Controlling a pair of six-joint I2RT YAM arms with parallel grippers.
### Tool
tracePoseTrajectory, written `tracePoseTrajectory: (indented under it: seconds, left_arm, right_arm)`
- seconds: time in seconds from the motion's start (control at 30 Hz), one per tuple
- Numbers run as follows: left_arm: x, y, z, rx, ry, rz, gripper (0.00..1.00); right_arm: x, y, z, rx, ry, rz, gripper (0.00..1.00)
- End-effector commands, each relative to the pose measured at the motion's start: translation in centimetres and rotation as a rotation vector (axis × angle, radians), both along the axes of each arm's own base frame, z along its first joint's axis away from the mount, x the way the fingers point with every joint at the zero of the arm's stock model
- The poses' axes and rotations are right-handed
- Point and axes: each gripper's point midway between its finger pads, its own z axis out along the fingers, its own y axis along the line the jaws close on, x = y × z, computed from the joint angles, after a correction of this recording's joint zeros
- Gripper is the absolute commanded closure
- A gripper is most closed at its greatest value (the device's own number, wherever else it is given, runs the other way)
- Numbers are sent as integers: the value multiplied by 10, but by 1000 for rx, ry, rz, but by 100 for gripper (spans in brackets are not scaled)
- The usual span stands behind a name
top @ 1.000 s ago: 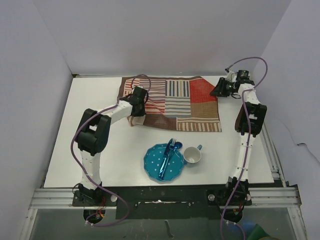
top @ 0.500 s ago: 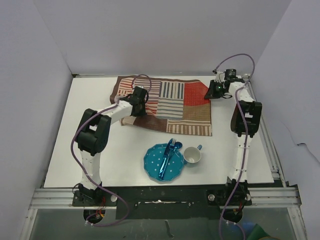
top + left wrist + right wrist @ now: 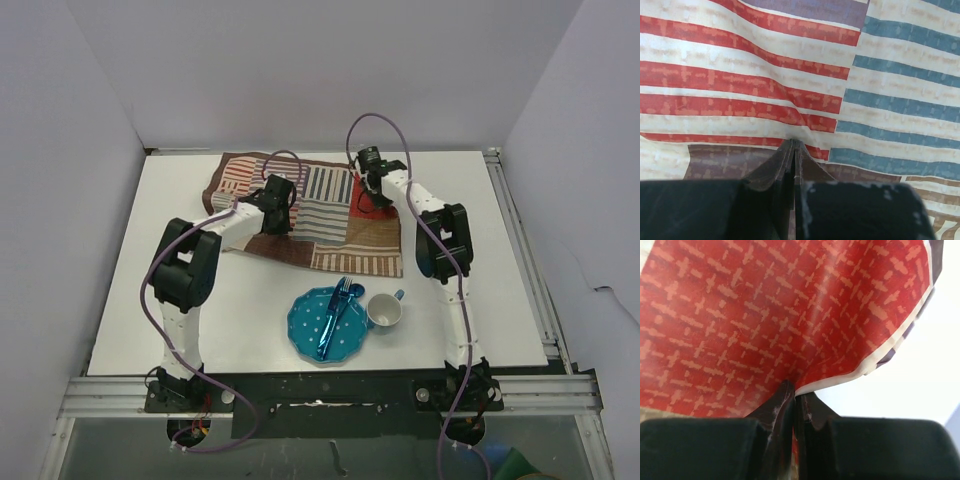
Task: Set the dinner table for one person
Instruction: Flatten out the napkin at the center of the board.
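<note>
Within 1 second the right arm has dragged the patchwork mat [image 3: 318, 213] leftward, and it now lies skewed at the far middle of the white desk [image 3: 140, 290] that carries everything. The left claw [image 3: 794, 146] rests shut on its cloth and the right claw [image 3: 794, 391] pinches a fold of it, so the mat's placement looks unfinished; the plate [image 3: 305, 320] waits nearer.

Overhead view spans the dinner table [image 3: 480, 300]; both wrist views hug the mat [image 3: 330, 215].
</note>
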Motion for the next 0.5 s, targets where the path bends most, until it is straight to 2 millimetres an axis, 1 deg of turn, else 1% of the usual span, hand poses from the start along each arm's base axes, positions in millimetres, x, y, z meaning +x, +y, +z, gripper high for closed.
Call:
tracePoseTrajectory:
  seconds: [0.0, 0.07, 0.17, 0.23, 0.3, 0.33, 0.4, 0.43, 0.47]
  left_arm:
    - [6, -16, 31, -67, -81, -14, 100]
    - [5, -17, 32, -69, -81, -15, 100]
    - [4, -16, 32, -73, -78, -13, 100]
    - [3, -17, 31, -76, -76, -13, 100]
    - [3, -18, 33, -77, -78, -15, 100]
    - [2, -18, 33, -76, -77, -15, 100]
    - [2, -17, 34, -73, -79, -15, 100]
    - [2, -17, 35, -71, -79, -14, 100]
    - [2, -16, 35, -68, -80, -12, 100]
  right_arm:
    - [1, -26, 30, -261, -96, -48, 100]
    - [3, -29, 39, -308, -135, -68, 100]
    - [2, -31, 45, -329, -154, -68, 100]
    - [0, -36, 44, -320, -138, -84, 100]
    - [5, -40, 44, -274, -123, -122, 100]
    - [7, -46, 42, -251, -111, -156, 95]
    - [8, -57, 36, -208, -68, -202, 54]
    - [8, -65, 35, -200, -60, -227, 35]
    - [8, -71, 35, -194, -58, -247, 20]
